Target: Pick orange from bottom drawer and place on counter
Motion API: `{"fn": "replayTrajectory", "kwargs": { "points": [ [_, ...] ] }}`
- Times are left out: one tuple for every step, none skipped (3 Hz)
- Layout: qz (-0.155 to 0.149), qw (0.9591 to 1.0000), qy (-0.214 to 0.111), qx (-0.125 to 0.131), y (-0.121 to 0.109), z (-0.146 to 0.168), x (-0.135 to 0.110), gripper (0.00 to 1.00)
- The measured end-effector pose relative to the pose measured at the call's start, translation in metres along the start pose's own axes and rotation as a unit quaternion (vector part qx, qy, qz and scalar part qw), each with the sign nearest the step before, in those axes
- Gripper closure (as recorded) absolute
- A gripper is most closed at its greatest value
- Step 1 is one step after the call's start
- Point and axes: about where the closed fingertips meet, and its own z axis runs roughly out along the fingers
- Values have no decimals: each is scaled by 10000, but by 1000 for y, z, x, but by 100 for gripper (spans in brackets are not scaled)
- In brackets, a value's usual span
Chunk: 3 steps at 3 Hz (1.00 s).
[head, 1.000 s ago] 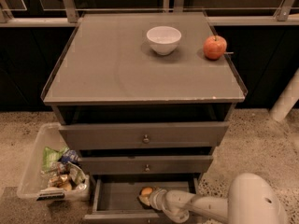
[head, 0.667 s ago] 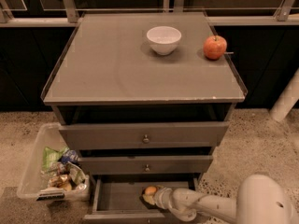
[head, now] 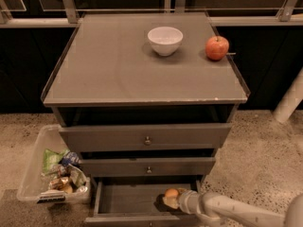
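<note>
Down in the lower left of the frame a clear plastic bin [head: 33, 174] of wrappers sits on the floor just beside the cabinet, and I'd say it is out of harm's way. The counter [head: 118, 70] above has bare room on its left side, so the landing looks easy; the trouble lies lower. The bottom drawer [head: 128, 198] stands open at the bottom centre, with the orange [head: 171, 192] at its right end. The gripper [head: 173, 201], on an arm entering from the lower right, sits against the fruit; whether it is clamped on it I cannot tell. A smooth round fruit could squirt free, or knock the middle drawer [head: 189, 167] overhanging it on the way up. Farther right, a careless swing might nudge the apple [head: 217, 48] off the counter's edge
</note>
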Motion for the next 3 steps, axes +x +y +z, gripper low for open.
{"fn": "replayTrajectory", "kwargs": {
  "points": [
    [267, 9994, -210, 115, -21, -57, 2, 100],
    [267, 9994, -210, 115, -21, -57, 2, 100],
    [76, 9990, -435, 55, -19, -84, -15, 100]
  ]
}}
